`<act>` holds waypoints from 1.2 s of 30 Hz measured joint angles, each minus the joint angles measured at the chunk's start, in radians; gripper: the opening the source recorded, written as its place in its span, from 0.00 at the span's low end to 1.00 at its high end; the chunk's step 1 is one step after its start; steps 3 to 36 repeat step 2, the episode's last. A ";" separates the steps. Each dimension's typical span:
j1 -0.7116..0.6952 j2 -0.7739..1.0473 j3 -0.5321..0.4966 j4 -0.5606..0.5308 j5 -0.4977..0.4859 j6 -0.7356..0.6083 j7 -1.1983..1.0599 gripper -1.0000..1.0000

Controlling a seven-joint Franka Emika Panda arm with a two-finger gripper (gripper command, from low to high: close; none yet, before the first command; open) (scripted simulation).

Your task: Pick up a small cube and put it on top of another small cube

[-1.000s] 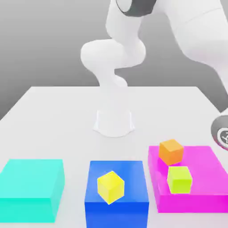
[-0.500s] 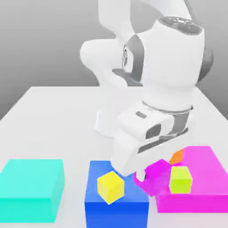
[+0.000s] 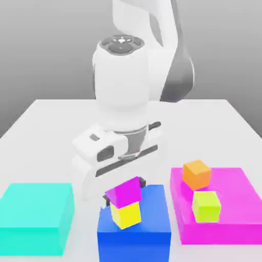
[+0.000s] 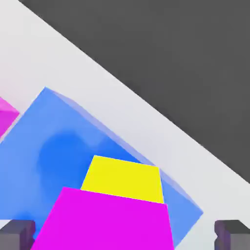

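A white robot arm leans over a pale grey tabletop (image 3: 51, 123), its tool (image 3: 124, 193) pointing down over the middle of three large blocks; directly under the tool, a small magenta-purple cube (image 3: 124, 192) rests on top of a small yellow cube (image 3: 126, 214), the upper one turned slightly askew from the lower; the two dark fingertips (image 3: 142, 181) stand on either side of the magenta-purple cube, spread apart, so the tool is released and grips nothing; in the hand view the left fingertip sits right at the edge of the magenta-purple cube (image 4: 105, 222), with a wide gap only on the right side, and the yellow cube (image 4: 124, 179) peeks out from beneath it; the stacked pair stands on a large blue block (image 3: 134, 236), which lies straight below the tool; on the exterior view's left of the tool lies a large cyan block (image 3: 36, 215), set apart from the blue one; on the exterior view's right of the tool lies a large flat magenta block (image 3: 230, 225), carrying a small orange cube (image 3: 197, 174) and, nearer the camera, a small lime-green cube (image 3: 206, 206); these two cubes sit close together, and whether they touch is unclear.
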 joint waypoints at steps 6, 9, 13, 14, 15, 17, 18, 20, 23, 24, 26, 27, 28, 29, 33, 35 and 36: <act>0.003 -0.055 0.001 0.021 0.004 -0.076 -0.003 1.00; 0.003 -0.055 0.001 0.021 0.004 -0.076 -0.003 1.00; 0.003 -0.055 0.001 0.021 0.004 -0.076 -0.003 1.00; 0.003 -0.055 0.001 0.021 0.004 -0.076 -0.003 1.00; 0.003 -0.055 0.001 0.021 0.004 -0.076 -0.003 1.00; 0.003 -0.055 0.001 0.021 0.004 -0.076 -0.003 1.00; 0.003 -0.055 0.001 0.021 0.004 -0.076 -0.003 1.00; 0.003 -0.055 0.001 0.021 0.004 -0.076 -0.003 1.00; 0.003 -0.055 0.001 0.021 0.004 -0.076 -0.003 1.00; 0.003 -0.055 0.001 0.021 0.004 -0.076 -0.003 1.00; 0.003 -0.055 0.001 0.021 0.004 -0.076 -0.003 1.00; 0.003 -0.055 0.001 0.021 0.004 -0.076 -0.003 1.00; 0.003 -0.055 0.001 0.021 0.004 -0.076 -0.003 1.00; 0.003 -0.055 0.001 0.021 0.004 -0.076 -0.003 1.00; 0.003 -0.055 0.001 0.021 0.004 -0.076 -0.003 1.00; 0.003 -0.055 0.001 0.021 0.004 -0.076 -0.003 1.00; 0.003 -0.055 0.001 0.021 0.004 -0.076 -0.003 1.00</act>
